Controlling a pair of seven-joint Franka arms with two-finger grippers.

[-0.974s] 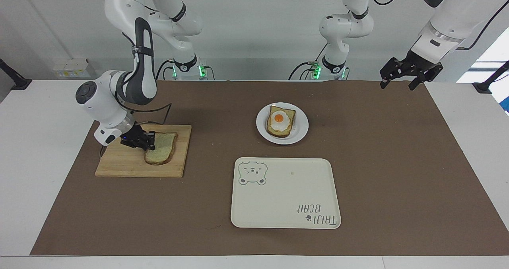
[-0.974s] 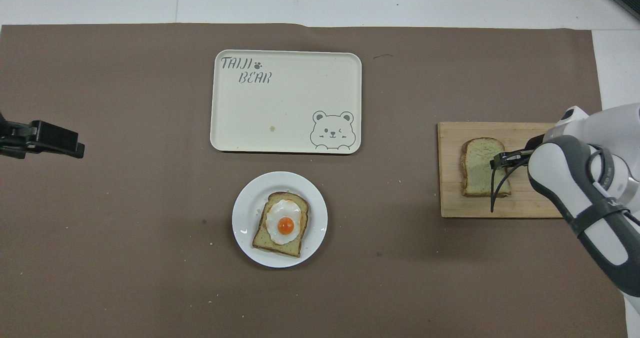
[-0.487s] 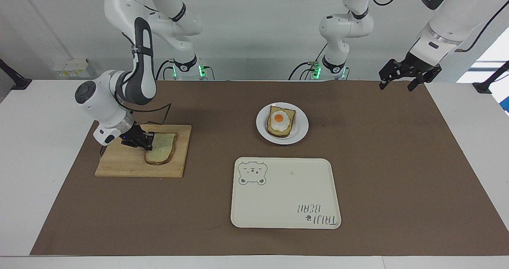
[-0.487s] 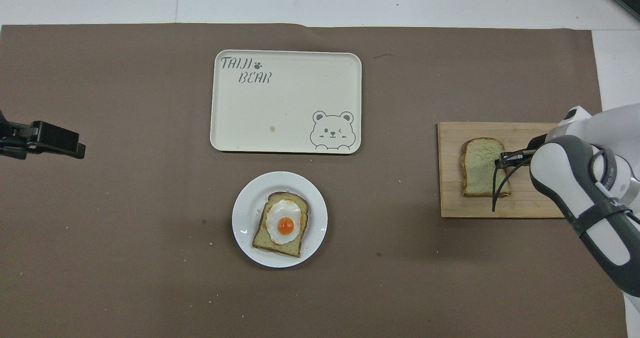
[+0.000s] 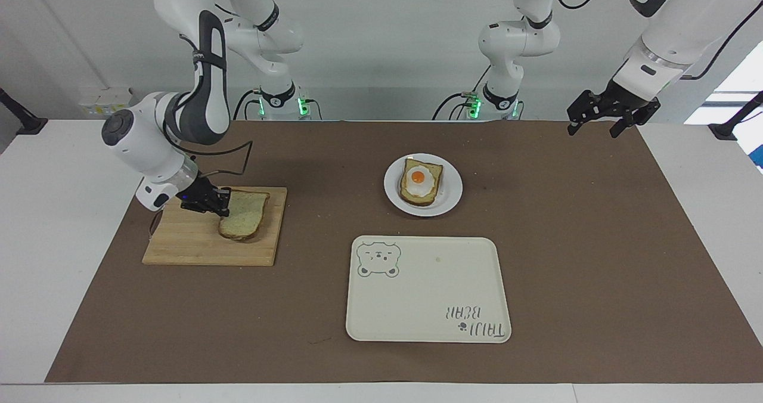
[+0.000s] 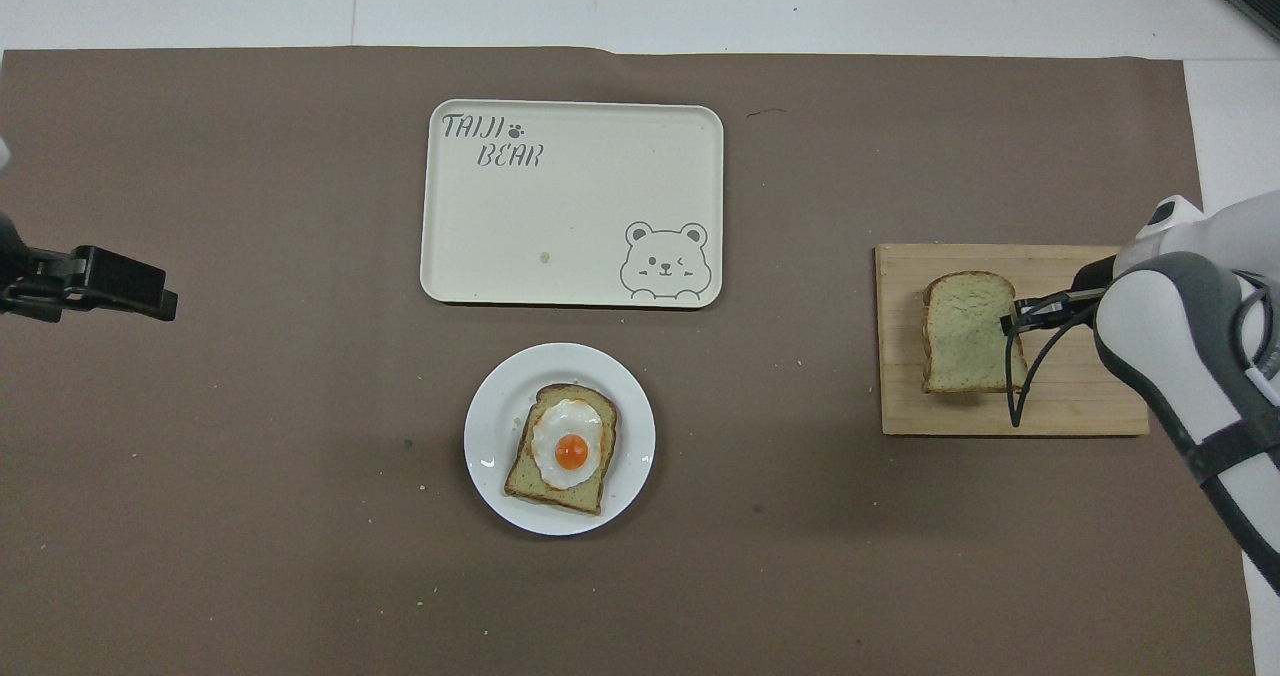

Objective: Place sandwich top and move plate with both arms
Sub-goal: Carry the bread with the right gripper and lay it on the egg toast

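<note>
Just above the cutting board (image 5: 211, 236), at nine o'clock of the facing view, the sandwich top (image 5: 244, 214) is pinched by its edge in the right gripper (image 5: 222, 205)

Near centre, the plate (image 5: 451, 195) with the egg toast (image 5: 421, 182) is seen, the tray (image 5: 429, 322) at its six o'clock; the left gripper (image 5: 596, 121) is held waiting, jaws wide, over the mat's corner at two o'clock. With so shallow an edge grip, the slice could droop or be dropped in transit, or be laid askew over the egg
</note>
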